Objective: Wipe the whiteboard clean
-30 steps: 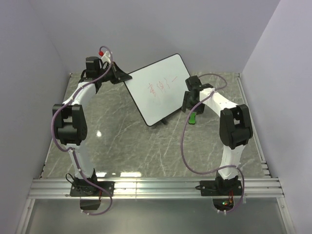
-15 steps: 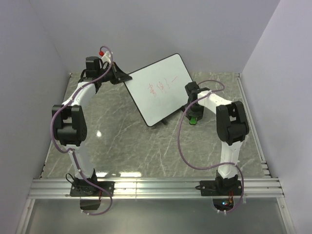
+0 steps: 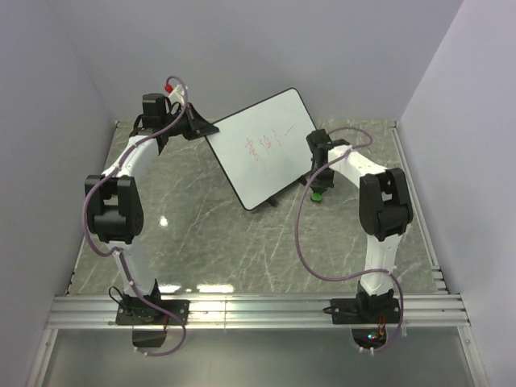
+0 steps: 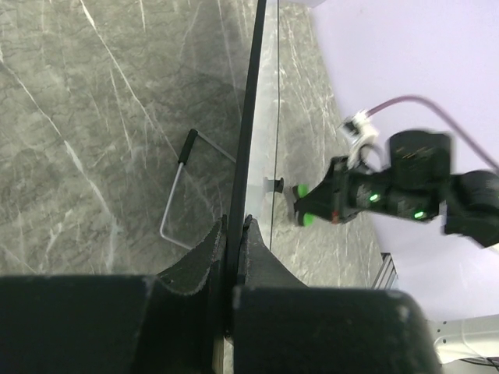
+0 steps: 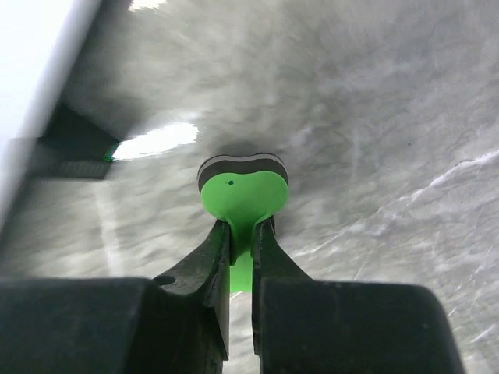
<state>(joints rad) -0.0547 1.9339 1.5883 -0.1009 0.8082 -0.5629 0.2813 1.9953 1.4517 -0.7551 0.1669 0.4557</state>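
Note:
The whiteboard [image 3: 262, 149] stands tilted at the back of the table, with red writing [image 3: 267, 145] on its face. My left gripper [image 3: 201, 129] is shut on its left corner. In the left wrist view the board's thin black rim [image 4: 253, 117] runs between the fingertips of that gripper [image 4: 236, 226]. To the right of the board, my right gripper [image 3: 317, 181] points down at the table, shut on the handle of a green eraser [image 3: 317, 195]. In the right wrist view the eraser [image 5: 242, 191] sits on the marble just ahead of the gripper [image 5: 242, 230], and the board's edge [image 5: 31, 62] shows at the upper left.
A wire stand leg [image 4: 175, 195] props the board from behind, and a black foot [image 3: 274, 200] rests at its lower corner. Purple walls close in the back and both sides. Aluminium rails [image 3: 258, 310] run along the near edge by the arm bases.
My right gripper has come down over the green eraser beside the board and shut on its handle. The left gripper and the board have not moved.

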